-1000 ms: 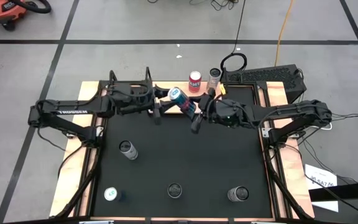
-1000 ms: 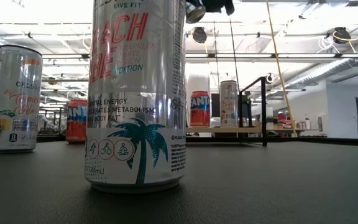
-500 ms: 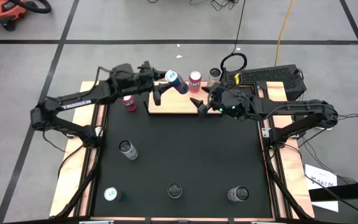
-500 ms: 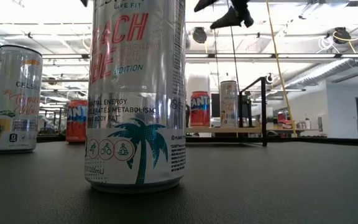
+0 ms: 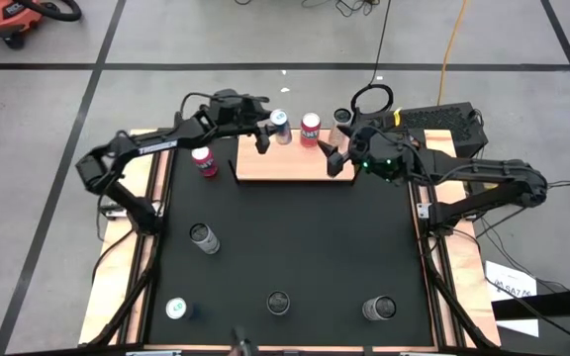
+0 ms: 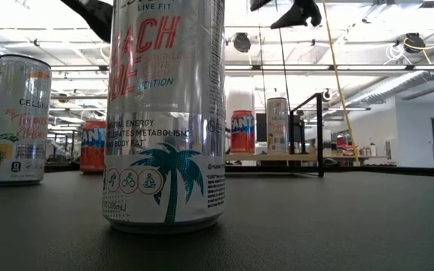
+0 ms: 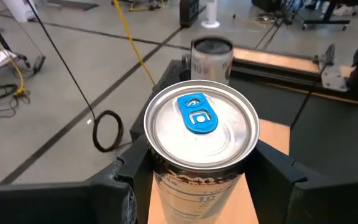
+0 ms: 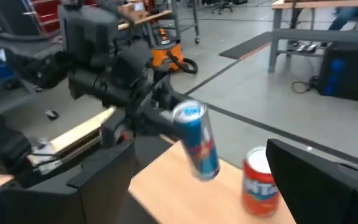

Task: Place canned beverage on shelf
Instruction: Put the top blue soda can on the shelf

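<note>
My left hand (image 5: 273,129) is clamped on a slim blue can (image 5: 281,125), one finger (image 7: 126,180) on each side of its body, just under the rim. The can's silver top with its blue pull tab faces my left wrist camera, and from the right wrist view it leans a little. I hold it over the far edge of the shelf (image 5: 290,166), the light wooden board with thin black end posts, at the back of the black surface (image 5: 295,247).

Just beside my left hand, on the side toward my right arm, a red Fanta can (image 5: 310,129) stands upright on the shelf, and past it a pale silver can (image 5: 341,119) stands at the shelf's far corner.

My right hand (image 5: 336,160) hovers over the shelf's end nearest my right arm, its fingers (image 8: 101,174) wide apart with nothing between them.

Off the shelf, on the side of my left arm, a red can (image 5: 204,161) stands on the surface. Well apart from both hands, toward the near edge, four more cans stand upright: a dark-topped can (image 5: 204,237), a white-topped can (image 5: 176,310), a tall Celsius can (image 6: 166,113) and a grey-topped can (image 5: 378,309).
</note>
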{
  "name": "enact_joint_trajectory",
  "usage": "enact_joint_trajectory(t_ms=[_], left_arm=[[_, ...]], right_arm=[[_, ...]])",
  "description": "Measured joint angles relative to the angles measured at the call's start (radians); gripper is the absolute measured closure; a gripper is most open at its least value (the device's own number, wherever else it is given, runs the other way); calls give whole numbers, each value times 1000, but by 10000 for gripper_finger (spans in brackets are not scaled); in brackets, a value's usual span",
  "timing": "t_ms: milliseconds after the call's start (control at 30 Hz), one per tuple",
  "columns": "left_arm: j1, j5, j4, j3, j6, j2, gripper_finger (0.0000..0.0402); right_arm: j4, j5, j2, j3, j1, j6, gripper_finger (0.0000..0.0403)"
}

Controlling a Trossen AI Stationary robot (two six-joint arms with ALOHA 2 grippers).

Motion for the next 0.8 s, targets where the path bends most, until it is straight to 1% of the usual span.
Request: enact_joint_trajectory(t_ms=[67, 200, 367, 567, 800], left_arm=[[2, 2, 44, 0, 1, 39, 214], [2, 2, 111, 0, 9, 86, 214], [8, -8, 127, 1, 70, 119, 214], [25, -13, 123, 1, 71, 153, 214], [39, -12, 137, 1, 71, 188, 214]], right_arm=[[-18, -6, -1, 0, -15, -7, 54], [-40, -75, -4, 0, -52, -16, 54], [-59, -150, -9, 0, -101, -29, 55], [-88, -212, -14, 0, -156, -30, 55], [-88, -241, -14, 0, -184, -30, 55]])
